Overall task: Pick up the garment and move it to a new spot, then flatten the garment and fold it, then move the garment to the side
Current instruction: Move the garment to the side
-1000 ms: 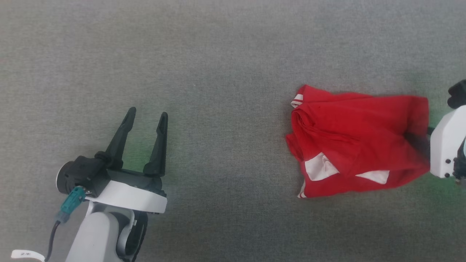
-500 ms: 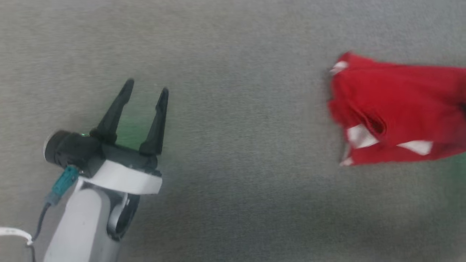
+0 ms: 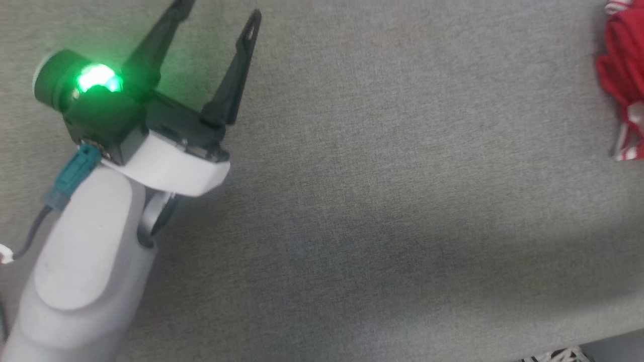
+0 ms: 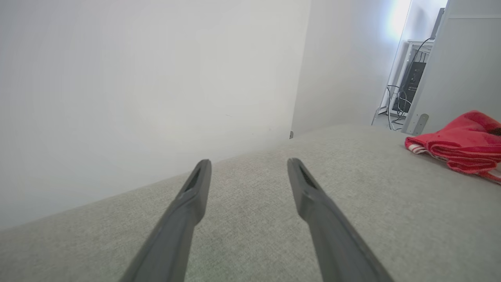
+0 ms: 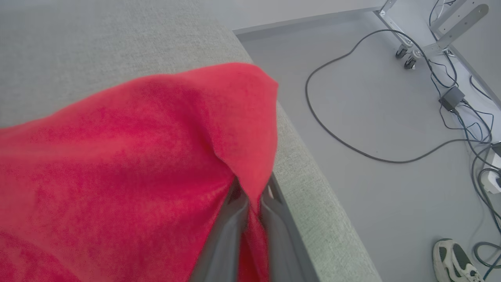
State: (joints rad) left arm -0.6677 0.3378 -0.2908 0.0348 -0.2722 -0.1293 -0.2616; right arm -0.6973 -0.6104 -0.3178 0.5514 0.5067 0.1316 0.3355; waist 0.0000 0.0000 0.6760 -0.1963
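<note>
The garment is bright red cloth with white stripe trim, bunched at the far right edge of the head view. In the right wrist view the garment is held up above the table, near its edge, and my right gripper is shut on a fold of it, red cloth pinched between the two fingers. My left gripper is open at the upper left of the head view, well away from the cloth and holding nothing. In the left wrist view, the left gripper points over bare grey fabric, with the garment off to the right.
The grey fabric table ends at an edge beside the held cloth. Below it lie a grey floor with cables and a person's white shoe. A white wall and a rack of equipment stand beyond the table.
My right gripper has shut on the garment's right end. The cloth has bunched and travelled right, away from the left gripper. The head view has also shifted; the left gripper stays open.
</note>
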